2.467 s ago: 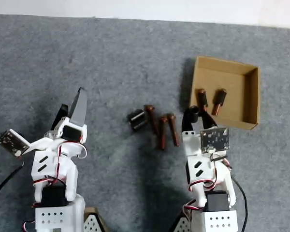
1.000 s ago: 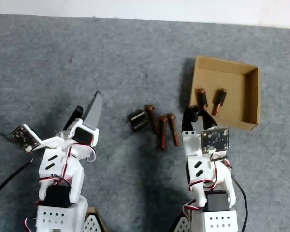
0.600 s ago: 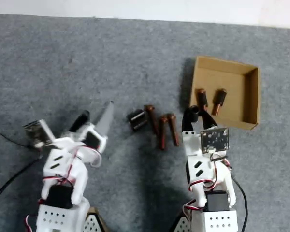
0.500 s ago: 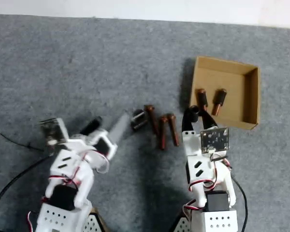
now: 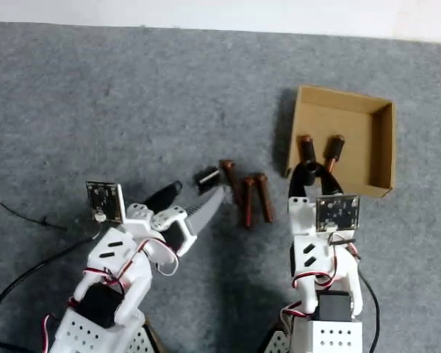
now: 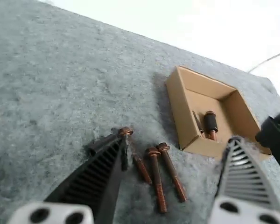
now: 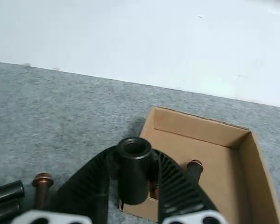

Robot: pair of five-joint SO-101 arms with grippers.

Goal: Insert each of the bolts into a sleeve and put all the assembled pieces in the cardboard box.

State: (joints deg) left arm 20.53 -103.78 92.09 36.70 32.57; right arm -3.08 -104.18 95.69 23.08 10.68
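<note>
Three copper bolts (image 5: 248, 197) lie side by side mid-table, with two black sleeves (image 5: 207, 176) just left of them. My left gripper (image 5: 198, 190) is open, one finger beside those sleeves (image 6: 100, 145) and partly hiding them; the bolts (image 6: 155, 177) lie between its fingers in the left wrist view. My right gripper (image 5: 311, 175) is shut on another black sleeve (image 7: 131, 184), held upright at the near wall of the cardboard box (image 5: 382, 140). Two assembled pieces (image 5: 321, 151) lie inside the box (image 7: 252, 172).
Two loose sleeves (image 7: 6, 195) show beside a bolt head (image 7: 43, 179) in the right wrist view. A grey mat (image 5: 95, 95) covers the table, with free room to the far left. A thin black cable (image 5: 26, 218) lies near the left arm's base.
My left arm swung right, bringing its open gripper from the open mat up to the loose sleeves and bolts. The right arm shifted slightly right toward the box, still holding its sleeve.
</note>
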